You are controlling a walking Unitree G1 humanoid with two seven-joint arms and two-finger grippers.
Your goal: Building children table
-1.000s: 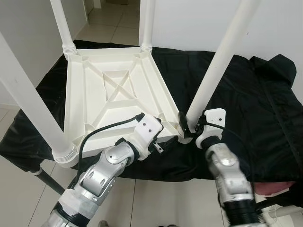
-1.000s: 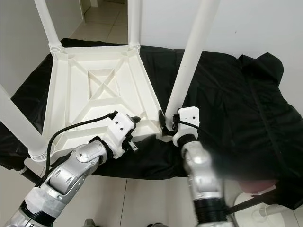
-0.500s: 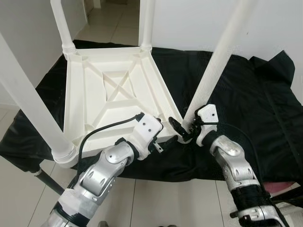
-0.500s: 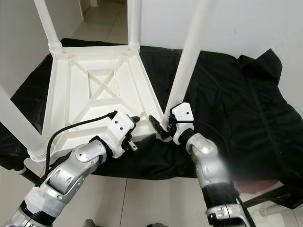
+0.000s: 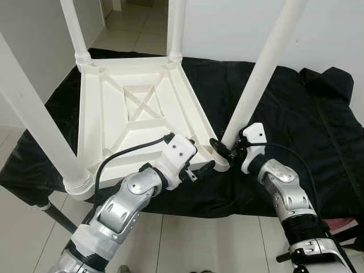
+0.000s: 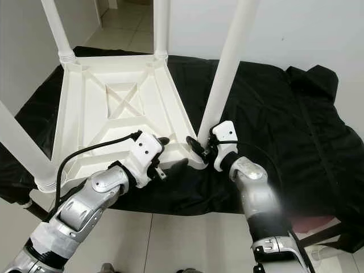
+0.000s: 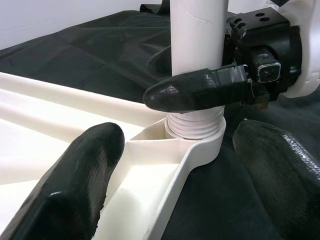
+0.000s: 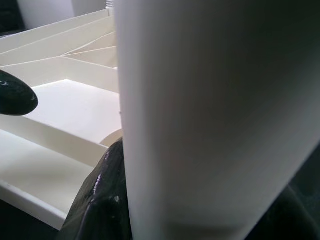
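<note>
Black cloth [image 5: 296,114] backdrop: right claw [image 5: 223,149] clamps table leg [image 5: 259,79]; left claw [image 5: 196,162] spread

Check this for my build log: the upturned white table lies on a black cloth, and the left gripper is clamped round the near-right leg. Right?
Not quite. It is the right gripper that clamps the near-right leg, as the left wrist view shows; the left gripper sits at the table edge. The black cloth part is right.

one upturned white tabletop [image 5: 136,114], four white legs [image 5: 259,85], one black cloth [image 5: 296,119], two end effectors [image 5: 223,152]
</note>
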